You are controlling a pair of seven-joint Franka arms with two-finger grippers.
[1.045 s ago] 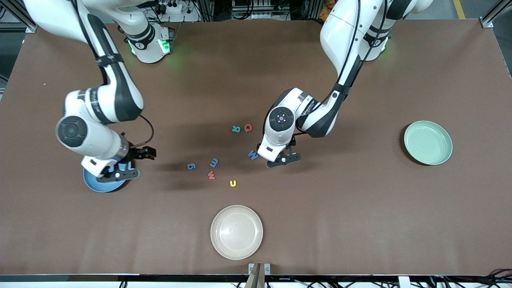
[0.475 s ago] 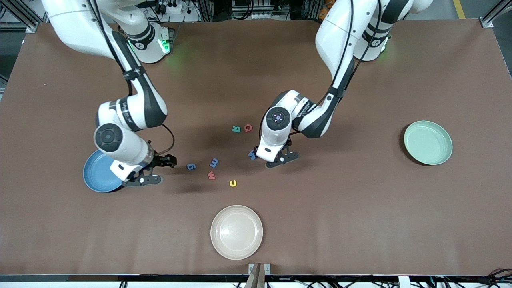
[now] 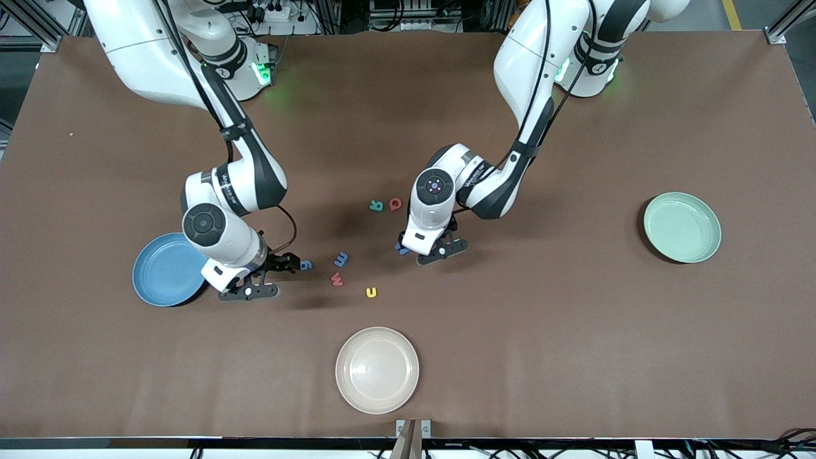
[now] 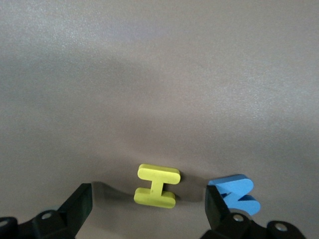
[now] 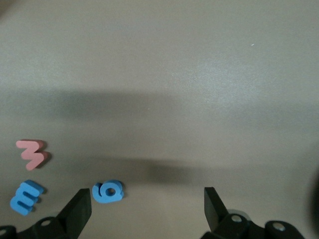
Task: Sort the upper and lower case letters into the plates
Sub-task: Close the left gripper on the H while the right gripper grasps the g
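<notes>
The left gripper (image 3: 428, 250) hung low over the middle of the table (image 3: 574, 331) with its fingers spread and nothing between them; in the left wrist view a yellow letter (image 4: 156, 185) lay between the fingers and a blue M (image 4: 236, 193) lay at one fingertip. The right gripper (image 3: 271, 275), also spread and empty, was just beside the blue plate (image 3: 162, 278), with a small blue g (image 3: 306, 264) at its fingertip. A blue m (image 3: 341, 259), a red w (image 3: 337, 278) and a yellow u (image 3: 371, 292) lay close by. A teal R (image 3: 376, 205) and a red letter (image 3: 395, 203) sat together, farther from the front camera. The green plate (image 3: 682, 227) stood toward the left arm's end, and a cream plate (image 3: 377, 370) nearest the camera.
</notes>
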